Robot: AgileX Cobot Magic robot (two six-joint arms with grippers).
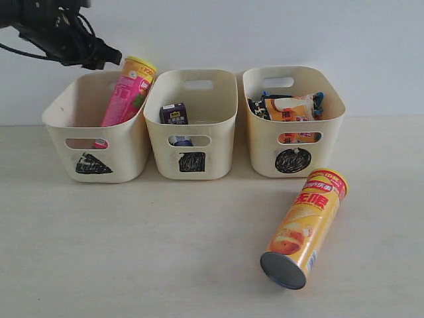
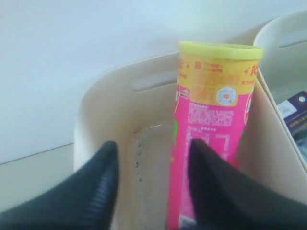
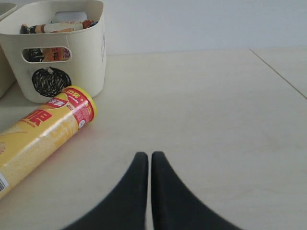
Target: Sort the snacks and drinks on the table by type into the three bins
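L gripper (image 2: 153, 143) is spread, w/ the inside wall of the left bin (image 1: 63, 112) and a strip of the pink chip tube showing in the gap btw its fingers, nothing pinched. It hangs above the back of that bin, just beside the top of the pink chip tube (image 1: 127, 93). In the left wrist view the tube sits partly behind one finger rather than wholly btw the two; can't tell if that finger touches it. The pink tube stands tilted inside the left bin, yellow lid up and poking above the rim, leaning toward the side next to the middle bin (image 1: 222, 109). R gripper (image 3: 149, 158) is pressed together, holding nothing, well above bare table (image 1: 132, 258), near the orange-yellow chip tube (image 1: 305, 228) but apart from it. That tube lies on its side on the table in front of the right bin (image 1: 334, 122), grey base toward the exterior cam, lid end pointing at the bin and close to it. The drink carton (image 1: 173, 114) is upright in the middle bin. The orange noodle pkt (image 1: 289, 109) lies in the right bin, w/ the blue, black-banded pkt (image 1: 256, 107) beside/under it, mostly hidden. Bin fronts carry black scribbles: triangle (image 1: 93, 163) left, square (image 1: 192, 161) mid, circle (image 1: 293, 160) right.
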